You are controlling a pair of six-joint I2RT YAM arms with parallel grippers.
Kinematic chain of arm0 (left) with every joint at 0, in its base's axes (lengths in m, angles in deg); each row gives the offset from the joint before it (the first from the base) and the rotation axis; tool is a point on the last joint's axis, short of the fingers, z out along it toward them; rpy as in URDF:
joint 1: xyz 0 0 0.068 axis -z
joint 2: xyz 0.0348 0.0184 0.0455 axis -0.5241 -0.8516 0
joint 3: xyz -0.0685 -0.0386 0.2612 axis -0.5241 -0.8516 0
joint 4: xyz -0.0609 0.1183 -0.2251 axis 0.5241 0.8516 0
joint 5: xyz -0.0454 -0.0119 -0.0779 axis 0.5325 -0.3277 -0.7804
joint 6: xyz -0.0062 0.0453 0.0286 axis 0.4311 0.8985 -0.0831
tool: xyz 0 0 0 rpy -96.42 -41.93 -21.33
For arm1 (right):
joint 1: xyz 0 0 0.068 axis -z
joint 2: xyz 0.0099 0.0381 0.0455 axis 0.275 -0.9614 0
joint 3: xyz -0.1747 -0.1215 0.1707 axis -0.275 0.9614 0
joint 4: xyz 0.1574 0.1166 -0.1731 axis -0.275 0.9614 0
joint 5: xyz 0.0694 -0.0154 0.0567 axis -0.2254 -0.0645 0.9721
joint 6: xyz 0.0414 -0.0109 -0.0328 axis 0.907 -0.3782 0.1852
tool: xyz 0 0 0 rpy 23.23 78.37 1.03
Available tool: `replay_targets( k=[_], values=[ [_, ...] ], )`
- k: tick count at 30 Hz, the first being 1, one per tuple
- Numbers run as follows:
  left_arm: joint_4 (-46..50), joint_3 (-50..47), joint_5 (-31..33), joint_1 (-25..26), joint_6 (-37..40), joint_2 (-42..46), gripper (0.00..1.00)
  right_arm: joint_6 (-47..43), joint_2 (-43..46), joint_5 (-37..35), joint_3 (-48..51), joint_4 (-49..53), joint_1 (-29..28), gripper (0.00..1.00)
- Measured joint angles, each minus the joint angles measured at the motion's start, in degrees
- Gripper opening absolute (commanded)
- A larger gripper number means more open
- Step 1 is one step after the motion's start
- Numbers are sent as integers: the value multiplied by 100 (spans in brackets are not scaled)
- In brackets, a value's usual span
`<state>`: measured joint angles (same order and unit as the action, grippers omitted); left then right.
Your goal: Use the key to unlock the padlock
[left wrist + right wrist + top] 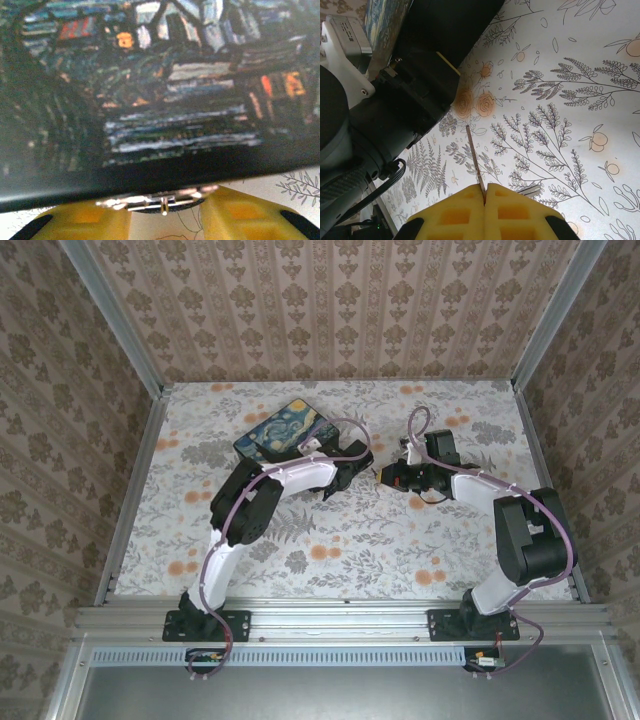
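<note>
The padlock [160,201] is a tiny shiny metal piece right under the near edge of the black box with the swirly blue lid [150,100]. My left gripper [162,214] has its yellow pads against both ends of the padlock, closing on it. My right gripper [485,194] is shut on the key [475,159]. The thin blade sticks out past the pads and points at the left arm's black wrist [410,100], a short gap away. Seen from above, the two grippers [345,468] [385,476] face each other at mid-table, right of the box [285,430].
A floral cloth [330,540] covers the table, with metal rails along the sides and patterned walls behind. The left wrist's white camera [345,45] and cable loops lie close to the box. A purple cable [415,425] arches over the right wrist.
</note>
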<state>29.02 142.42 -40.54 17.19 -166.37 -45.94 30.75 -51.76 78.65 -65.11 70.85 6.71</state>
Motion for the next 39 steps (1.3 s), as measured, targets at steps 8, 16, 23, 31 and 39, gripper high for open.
replay_targets(
  k=[8, 16, 23, 31, 39],
  values=[
    [-17, -372, 153, -234, 15, 184, 22, 4, -107, 39, 0, -20, 0, 0],
    [-374, -1049, -116, -479, 793, 686, 12, 2, -120, 37, 2, -17, 0, 1],
    [-632, -1812, -841, -844, 1738, 1429, 8, 0, 63, -11, 81, 48, -142, 1],
    [-476, -1884, -1587, -1001, 2450, 2022, 5, -20, 225, -125, 81, 188, -555, 1],
    [39, -1847, -2883, -1338, 2712, 2433, 5, 50, 501, -92, 245, -9, -1233, 1]
  ],
)
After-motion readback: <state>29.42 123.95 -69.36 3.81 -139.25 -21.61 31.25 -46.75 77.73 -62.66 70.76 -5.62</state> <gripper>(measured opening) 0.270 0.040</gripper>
